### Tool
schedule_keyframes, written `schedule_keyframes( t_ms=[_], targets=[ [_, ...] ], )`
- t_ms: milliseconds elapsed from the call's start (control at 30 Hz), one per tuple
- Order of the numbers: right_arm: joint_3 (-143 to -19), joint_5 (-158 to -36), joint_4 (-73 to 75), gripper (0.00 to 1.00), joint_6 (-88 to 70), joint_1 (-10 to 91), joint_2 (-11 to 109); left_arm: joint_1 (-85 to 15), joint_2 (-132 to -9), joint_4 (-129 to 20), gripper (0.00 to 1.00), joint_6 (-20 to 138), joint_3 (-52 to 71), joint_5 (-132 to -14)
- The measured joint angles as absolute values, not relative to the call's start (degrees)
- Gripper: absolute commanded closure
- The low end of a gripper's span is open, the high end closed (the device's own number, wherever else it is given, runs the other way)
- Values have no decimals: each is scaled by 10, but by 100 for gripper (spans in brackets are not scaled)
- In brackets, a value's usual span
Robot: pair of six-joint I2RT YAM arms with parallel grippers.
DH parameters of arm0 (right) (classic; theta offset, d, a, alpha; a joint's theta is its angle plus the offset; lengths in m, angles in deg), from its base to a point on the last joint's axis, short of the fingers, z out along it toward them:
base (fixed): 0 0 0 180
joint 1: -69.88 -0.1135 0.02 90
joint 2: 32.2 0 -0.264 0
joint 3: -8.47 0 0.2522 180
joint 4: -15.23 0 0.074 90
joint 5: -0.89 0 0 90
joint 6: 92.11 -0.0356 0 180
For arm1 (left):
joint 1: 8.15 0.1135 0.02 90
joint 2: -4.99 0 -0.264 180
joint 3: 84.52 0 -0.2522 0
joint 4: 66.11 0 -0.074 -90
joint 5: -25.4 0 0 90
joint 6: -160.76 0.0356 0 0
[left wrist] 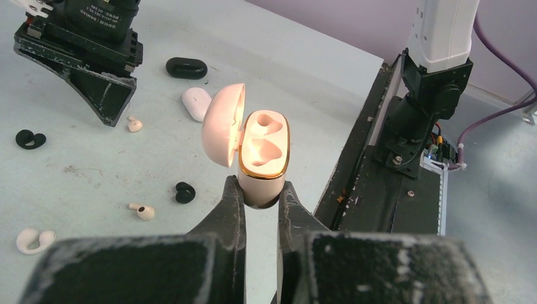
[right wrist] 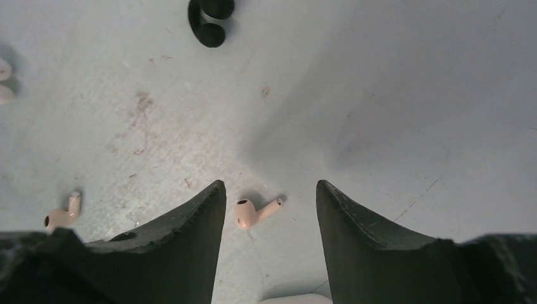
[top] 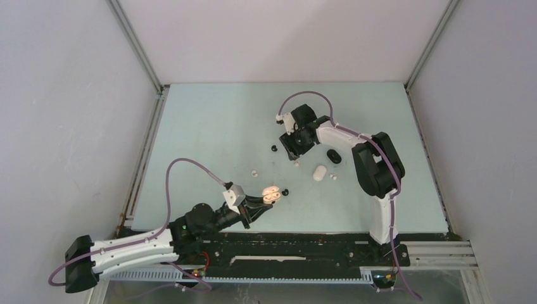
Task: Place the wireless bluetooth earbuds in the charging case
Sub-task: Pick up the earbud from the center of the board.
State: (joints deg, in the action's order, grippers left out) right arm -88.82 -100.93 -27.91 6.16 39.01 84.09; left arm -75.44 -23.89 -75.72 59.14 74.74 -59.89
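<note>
Two end effectors, one step in hand: picking a cream earbud off the table for the open case. Item 1, left end effector (left wrist: pixel 259 185): clenched on the lower body of the pale pink charging case (left wrist: pixel 265 152), held clear of the table at the centre of the left wrist view. Its lid (left wrist: pixel 223 123) is hinged open toward the left of the frame, and both moulded wells face the camera and look empty. Item 2, right end effector (right wrist: pixel 269 187): released, jaws standing apart over the table (right wrist: pixel 380 95). A cream stemmed earbud (right wrist: pixel 253 213) lies between them at the lower centre of the right wrist view. It touches neither jaw, sits nearer the frame-left one, and its stem points to the upper right. Item 3, second cream earbud (right wrist: pixel 61 215): lower left of that view, just outside the frame-left jaw. Item 4, black earbud (right wrist: pixel 211 19): top of that view, well apart. Item 5, black case (left wrist: pixel 186 68) and white case (left wrist: pixel 197 103): both closed on the table, upper left of the left wrist view. Handling note, as judgement: shift slightly toward the frame-left side so the bud sits centred. Go down until the tips nearly meet the table. Close slowly on the rounded head rather than the thin stem, since so small and smooth a piece may well squirt out or spin. Keep clear of the second bud. The case should be held steady with its wells presented, because the bud will seat only if turned to match a well.
</note>
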Motion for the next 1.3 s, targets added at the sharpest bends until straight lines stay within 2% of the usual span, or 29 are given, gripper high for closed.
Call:
schedule_keyframes(
  t_ms=[433, 933, 1133, 1300],
  targets=[
    [-891, -997, -305, 44, 61, 392, 860, -759, -257, -758, 100, 591, 744, -604],
    [-822, -993, -323, 48, 63, 419, 806, -767, -269, -771, 100, 592, 735, -608],
    [-805, -1062, -320, 41, 72, 430, 777, -769, -275, -772, 100, 592, 735, -609],
    [-781, -1088, -300, 38, 78, 401, 738, -771, -276, -773, 100, 592, 733, -613]
  ],
)
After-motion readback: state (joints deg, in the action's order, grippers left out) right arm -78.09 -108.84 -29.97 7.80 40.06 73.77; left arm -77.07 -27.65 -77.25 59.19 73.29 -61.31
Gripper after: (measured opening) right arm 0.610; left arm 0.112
